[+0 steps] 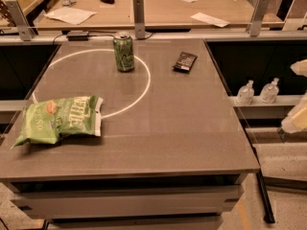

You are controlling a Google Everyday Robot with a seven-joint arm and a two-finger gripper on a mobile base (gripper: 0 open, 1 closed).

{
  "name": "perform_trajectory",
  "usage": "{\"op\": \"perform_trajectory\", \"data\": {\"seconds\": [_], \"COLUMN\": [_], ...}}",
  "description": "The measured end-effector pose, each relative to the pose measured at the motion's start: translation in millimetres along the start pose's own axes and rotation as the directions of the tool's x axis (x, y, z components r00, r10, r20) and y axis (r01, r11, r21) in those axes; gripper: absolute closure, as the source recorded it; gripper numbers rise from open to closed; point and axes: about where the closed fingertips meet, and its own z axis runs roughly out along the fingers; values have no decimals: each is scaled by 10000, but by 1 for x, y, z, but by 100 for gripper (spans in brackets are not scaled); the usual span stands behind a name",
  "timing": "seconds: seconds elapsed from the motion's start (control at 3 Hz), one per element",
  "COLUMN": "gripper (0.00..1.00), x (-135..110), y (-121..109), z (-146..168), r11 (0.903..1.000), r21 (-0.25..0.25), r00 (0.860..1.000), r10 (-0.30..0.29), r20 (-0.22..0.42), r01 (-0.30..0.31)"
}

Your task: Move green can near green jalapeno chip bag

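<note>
I see the green can standing upright on the far side of the table, left of centre, with its silver top up and pale markings on its side. The green jalapeno chip bag lies flat and crinkled at the near left, white lettering facing up, well apart from the can. My gripper is beyond the table's right edge.
</note>
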Motion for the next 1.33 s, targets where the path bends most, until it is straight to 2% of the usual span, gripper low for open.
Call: {"op": "perform_trajectory", "data": {"seconds": [0.33, 0.67, 1.0, 1.33], "gripper": [0, 0, 0, 0], "x": [19, 6, -19, -26], "y": [-13, -14, -3, -4], "z": [11, 11, 10, 16], "r11": [9940, 9811, 9641, 9647], "r21": [-471, -1404, -2277, -2271], "r00": [9686, 8688, 7910, 7927], "r10": [1072, 1835, 2444, 2414], "r20": [2245, 4599, 5609, 5598], "r01": [-991, -1329, -1364, -1334]}}
